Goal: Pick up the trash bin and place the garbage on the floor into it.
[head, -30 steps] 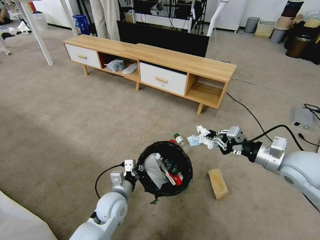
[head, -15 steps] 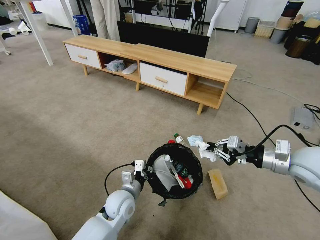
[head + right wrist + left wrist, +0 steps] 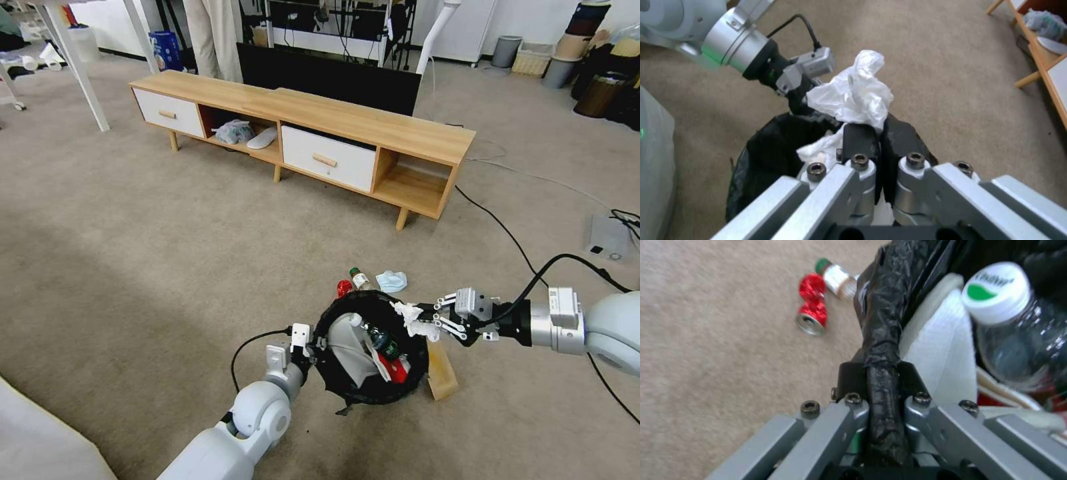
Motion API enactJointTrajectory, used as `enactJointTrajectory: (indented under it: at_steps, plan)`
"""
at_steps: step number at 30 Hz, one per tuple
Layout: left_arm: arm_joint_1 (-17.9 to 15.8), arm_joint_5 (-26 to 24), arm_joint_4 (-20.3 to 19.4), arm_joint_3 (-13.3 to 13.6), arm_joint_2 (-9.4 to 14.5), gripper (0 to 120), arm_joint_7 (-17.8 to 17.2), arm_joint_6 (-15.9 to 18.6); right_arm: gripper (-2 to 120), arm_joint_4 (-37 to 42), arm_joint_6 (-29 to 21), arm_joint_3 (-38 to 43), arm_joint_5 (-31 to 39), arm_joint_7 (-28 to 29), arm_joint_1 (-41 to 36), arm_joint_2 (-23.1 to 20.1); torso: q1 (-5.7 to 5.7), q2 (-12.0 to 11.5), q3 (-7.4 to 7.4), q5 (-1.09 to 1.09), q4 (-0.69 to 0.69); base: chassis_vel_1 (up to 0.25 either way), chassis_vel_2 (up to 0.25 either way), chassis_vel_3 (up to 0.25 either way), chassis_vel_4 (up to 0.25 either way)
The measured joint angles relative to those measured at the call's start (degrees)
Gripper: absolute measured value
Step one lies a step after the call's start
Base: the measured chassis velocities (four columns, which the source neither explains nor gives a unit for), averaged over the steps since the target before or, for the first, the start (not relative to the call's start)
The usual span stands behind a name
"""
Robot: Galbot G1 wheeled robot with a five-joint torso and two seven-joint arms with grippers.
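Right tool (image 3: pixel 433 318) is clenched on the white tissue (image 3: pixel 415 319), hanging at the far-right rim of the trash bin (image 3: pixel 347 385); left tool (image 3: pixel 878 380) pinches the bag-lined rim on the opposite side, holding the bin. To do this well, tissue should be carried further over the opening before letting go, or it may drape on the rim. Crushed can (image 3: pixel 344 288), bottle (image 3: pixel 360 278), face mask (image 3: pixel 391 281) and brown paper bag (image 3: pixel 442 378) lie on the floor (image 3: pixel 167 267) beside the bin.
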Motion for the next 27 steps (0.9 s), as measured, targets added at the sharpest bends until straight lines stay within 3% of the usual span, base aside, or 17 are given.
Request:
enactJointTrajectory:
  at_steps: [7, 13, 23, 27]
  plan:
    - [-1.9, -0.96, 1.53, 3.14, 0.13, 4, -0.27, 0.02, 1, -0.1, -0.25, -0.48, -0.56, 0.02, -0.01, 0.15, 0.0, 0.0, 0.0, -0.01, 0.0, 0.0, 0.0, 0.0, 0.0]
    - [-4.63, -1.64, 3.64, 6.89, -1.39, 4, -0.56, 0.18, 1, 0.05, -0.56, -0.54, -0.74, 0.21, -0.16, 0.63, 0.0, -0.01, 0.0, -0.01, -0.01, 0.0, 0.0, 0.0, 0.0]
    - [-4.34, -1.53, 4.07, 7.67, -1.65, 4, -0.39, 0.2, 1, -0.37, -1.36, -1.58, -2.12, 1.34, -0.04, 1.07, 0.0, -0.02, 0.01, -0.01, -0.01, 0.0, 0.0, 0.0, 0.0]
    - [-4.21, -1.59, 4.07, 7.69, -1.77, 3, -0.22, 0.23, 19, -0.43, -2.51, -1.88, -3.15, 2.52, 0.0, 1.17, 0.01, -0.02, 0.01, -0.01, -0.02, 0.0, 0.0, 0.0, 0.0]
